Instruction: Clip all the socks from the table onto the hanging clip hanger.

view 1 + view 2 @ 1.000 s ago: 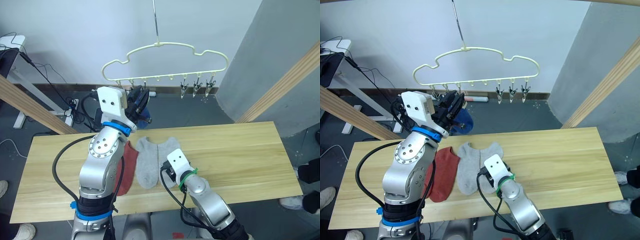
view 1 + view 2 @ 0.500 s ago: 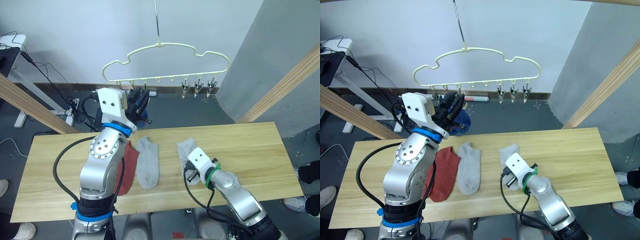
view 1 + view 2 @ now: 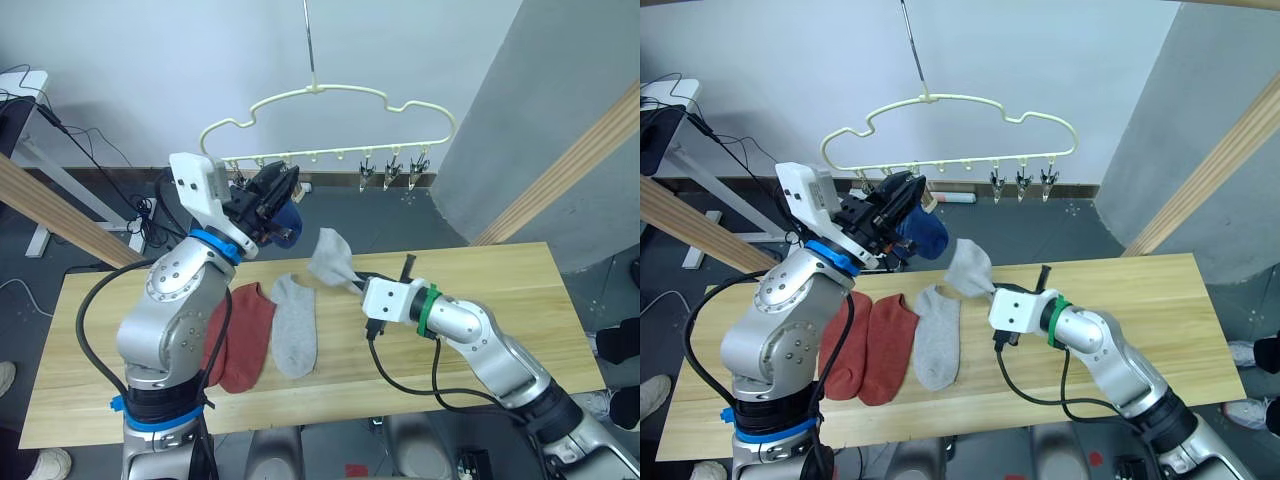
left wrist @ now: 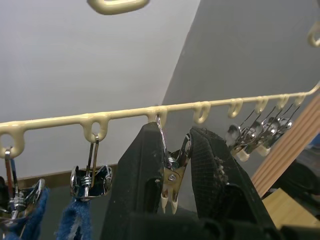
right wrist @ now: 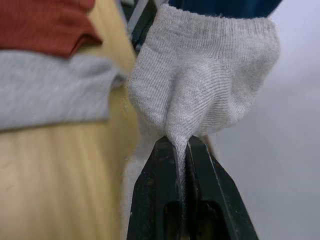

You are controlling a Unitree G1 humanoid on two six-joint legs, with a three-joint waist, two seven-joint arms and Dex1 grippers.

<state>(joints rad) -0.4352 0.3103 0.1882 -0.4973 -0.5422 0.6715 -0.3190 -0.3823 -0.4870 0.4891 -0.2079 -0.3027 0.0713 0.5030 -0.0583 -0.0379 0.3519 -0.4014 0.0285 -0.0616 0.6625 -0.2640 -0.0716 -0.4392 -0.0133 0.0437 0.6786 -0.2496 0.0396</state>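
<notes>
The pale yellow clip hanger [image 3: 320, 95] hangs above the table's [image 3: 500, 290] far edge. My left gripper [image 4: 170, 165] is raised to it, its fingers pressed on either side of a metal clip [image 4: 170, 177]. Blue socks [image 3: 923, 232] hang from the neighbouring clips just beside that hand. My right gripper [image 5: 181, 150] is shut on a light grey sock [image 3: 330, 256], held in the air above the table, just right of the blue socks. Two rust-red socks [image 3: 885, 345] and another grey sock [image 3: 937, 335] lie flat on the table's left half.
Three bare clips [image 3: 393, 172] hang at the hanger's right end. Slanted wooden beams stand at the left [image 3: 60, 215] and right [image 3: 570, 170]. A grey wall panel rises at the back right. Cables lie on the floor behind the table.
My right gripper has lifted the grey sock off the table and carried it up and left toward the hanger. The left arm has swung a little left, uncovering a second red sock.
</notes>
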